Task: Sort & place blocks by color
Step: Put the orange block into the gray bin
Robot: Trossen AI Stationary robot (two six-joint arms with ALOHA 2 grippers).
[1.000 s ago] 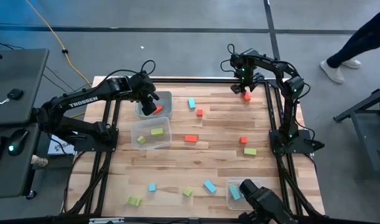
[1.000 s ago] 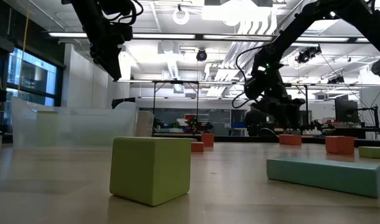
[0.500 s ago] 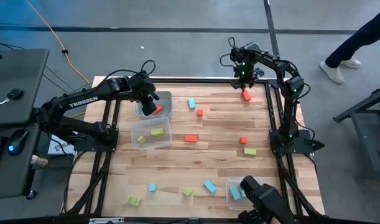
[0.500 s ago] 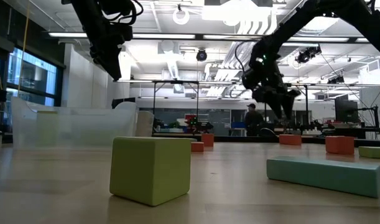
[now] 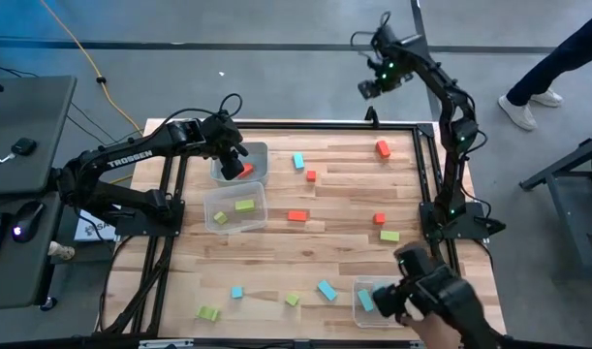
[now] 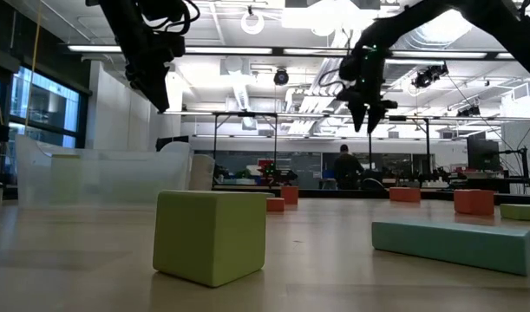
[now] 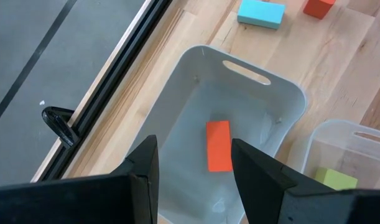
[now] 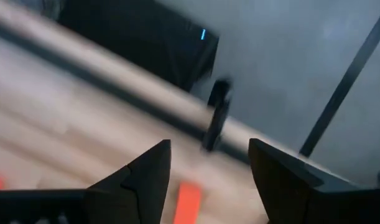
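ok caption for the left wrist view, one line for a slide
Open left gripper hovers over a gray plastic tub holding one red rectangular block.

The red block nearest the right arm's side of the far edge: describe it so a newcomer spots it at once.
Start at the wooden table and go to its far right corner, beside the black frame rail. The red block lies there alone on bare wood. Unlike the other loose red blocks, it sits nearest that corner, with no tub close by.

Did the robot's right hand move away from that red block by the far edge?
Yes. The right hand, open and empty, has risen and swung out past the table's far edge, leaving the red block behind.
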